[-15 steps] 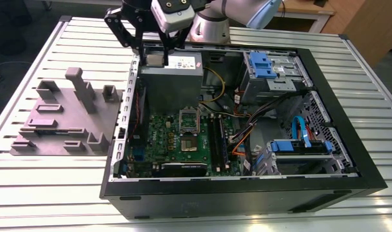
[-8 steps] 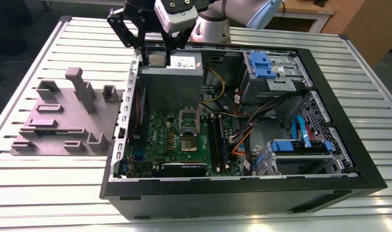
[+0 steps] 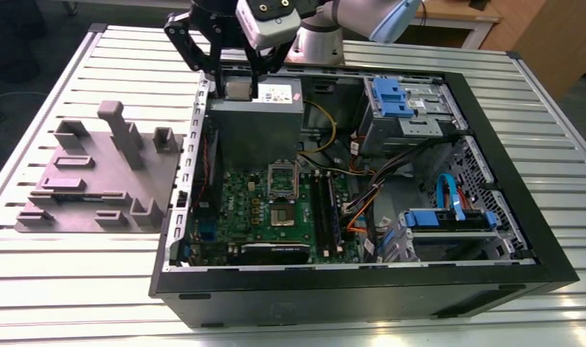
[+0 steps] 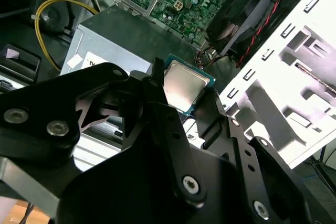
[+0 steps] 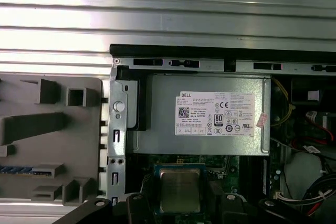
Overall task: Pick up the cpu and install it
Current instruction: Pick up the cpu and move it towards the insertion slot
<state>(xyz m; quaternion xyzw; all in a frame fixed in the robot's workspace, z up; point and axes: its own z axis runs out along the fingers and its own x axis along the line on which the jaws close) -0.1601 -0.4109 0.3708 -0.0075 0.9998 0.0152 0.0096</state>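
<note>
Black metal jaws are closed on the cpu [image 4: 185, 88], gripping opposite edges of the flat square chip. It has a brushed silver lid and a thin green rim. The chip is held in the air beside the grey sheet-metal power supply [image 5: 157, 124] with its white label, at the far side of the open black PC case [image 3: 370, 300]. The green motherboard [image 3: 273, 210] lies below. The ribbed aluminium worktop [image 3: 81, 289] carries a grey moulded fixture [image 3: 100, 181] at the exterior view's left.

The gripper [image 3: 237, 85] points downward — its black fingers [image 4: 156, 90] pinched on the cpu [image 4: 184, 88] between them
</note>
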